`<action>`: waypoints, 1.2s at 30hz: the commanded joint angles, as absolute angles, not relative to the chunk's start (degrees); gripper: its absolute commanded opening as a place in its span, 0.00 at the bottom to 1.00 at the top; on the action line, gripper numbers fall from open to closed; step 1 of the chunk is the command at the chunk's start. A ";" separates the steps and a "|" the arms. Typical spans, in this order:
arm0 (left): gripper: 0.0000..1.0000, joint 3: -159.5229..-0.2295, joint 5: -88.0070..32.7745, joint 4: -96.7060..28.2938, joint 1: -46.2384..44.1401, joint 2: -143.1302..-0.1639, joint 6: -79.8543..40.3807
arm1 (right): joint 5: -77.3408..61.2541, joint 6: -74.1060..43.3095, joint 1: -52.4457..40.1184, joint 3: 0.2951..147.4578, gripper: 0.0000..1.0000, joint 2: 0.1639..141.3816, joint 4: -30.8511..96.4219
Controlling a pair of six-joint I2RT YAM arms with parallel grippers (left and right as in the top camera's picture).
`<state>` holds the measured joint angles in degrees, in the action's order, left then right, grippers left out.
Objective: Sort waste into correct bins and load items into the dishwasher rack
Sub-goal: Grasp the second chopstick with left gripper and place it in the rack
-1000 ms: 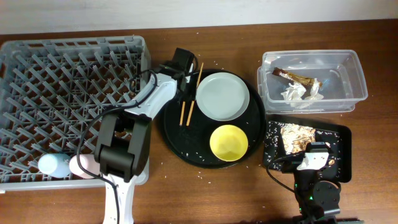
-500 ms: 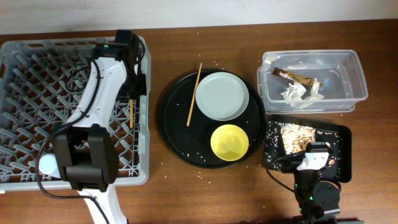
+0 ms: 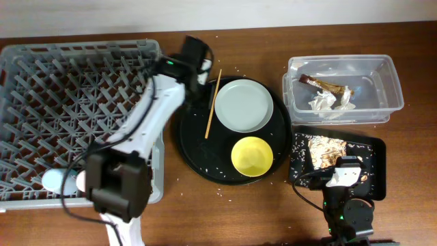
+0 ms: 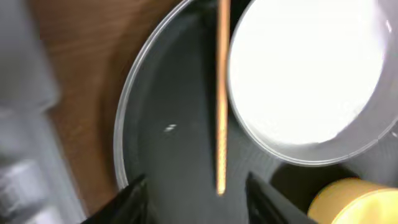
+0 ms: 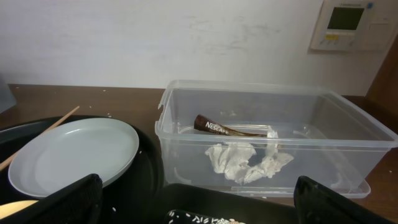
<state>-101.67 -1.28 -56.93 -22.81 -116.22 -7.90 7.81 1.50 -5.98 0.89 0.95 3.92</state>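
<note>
Left wrist view shows the left jaws open astride the thin wooden chopstick [image 4: 222,93] on the round black tray [image 4: 165,106]; lowering centred, then pinching squarely, should prevent rolling.

White-shelled left arm [image 3: 147,119] with black joints, black base, looping black cable.

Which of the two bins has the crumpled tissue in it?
The clear plastic tub, beside a brown wrapper; the flat black tray holds flaky scraps instead.
</note>
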 commanded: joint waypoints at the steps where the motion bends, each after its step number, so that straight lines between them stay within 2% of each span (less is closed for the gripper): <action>1: 0.51 -99.37 -0.43 -53.39 -25.98 -122.76 -6.07 | 7.70 1.08 -5.58 0.45 0.99 0.73 4.10; 6: 0.50 -99.35 -0.16 -51.03 -28.08 -131.55 -6.15 | 7.70 1.08 -5.58 0.45 0.98 0.73 4.10; 9: 0.17 -99.37 -0.69 -51.53 -28.08 -134.74 -6.81 | 7.70 1.08 -5.58 0.45 0.98 0.73 4.10; 11: 0.13 -101.41 -1.30 -53.67 -28.05 -134.32 -6.81 | 7.70 1.08 -5.58 0.45 0.98 0.73 4.10; 12: 0.18 -103.50 -1.17 -56.12 -28.05 -134.23 -6.79 | 7.70 1.08 -5.58 0.45 0.98 0.73 4.10; 13: 0.36 -106.13 -0.36 -59.35 -27.81 -134.17 -6.79 | 7.70 1.08 -5.58 0.45 0.98 0.73 4.10; 16: 0.51 -113.54 -0.03 -68.99 -25.26 -134.02 -8.36 | 7.70 1.08 -5.58 0.45 0.98 0.73 4.10; 19: 0.51 -113.49 -0.78 -69.60 -23.29 -134.04 -11.09 | 7.70 1.08 -5.58 0.45 0.98 0.73 4.10; 22: 0.50 -118.04 -10.28 -67.66 -21.76 -132.81 -11.03 | 7.70 1.08 -5.58 0.45 0.98 0.73 4.10; 27: 0.50 -117.95 1.34 -58.00 -24.14 -136.79 -9.39 | 7.70 1.08 -5.58 0.45 0.98 0.73 4.10; 29: 0.47 -117.95 1.32 -55.55 -24.08 -139.90 -13.67 | 7.70 1.08 -5.58 0.45 0.98 0.73 4.10; 32: 0.34 -117.95 -0.38 -54.06 -23.97 -142.17 -15.81 | 7.70 1.08 -5.58 0.45 0.98 0.73 4.10; 34: 0.15 -117.95 -0.43 -54.26 -24.01 -142.19 -15.81 | 7.70 1.08 -5.58 0.45 0.98 0.73 4.10; 36: 0.14 -117.97 -1.13 -55.24 -24.01 -142.17 -15.81 | 7.70 1.08 -5.58 0.45 0.98 0.73 4.10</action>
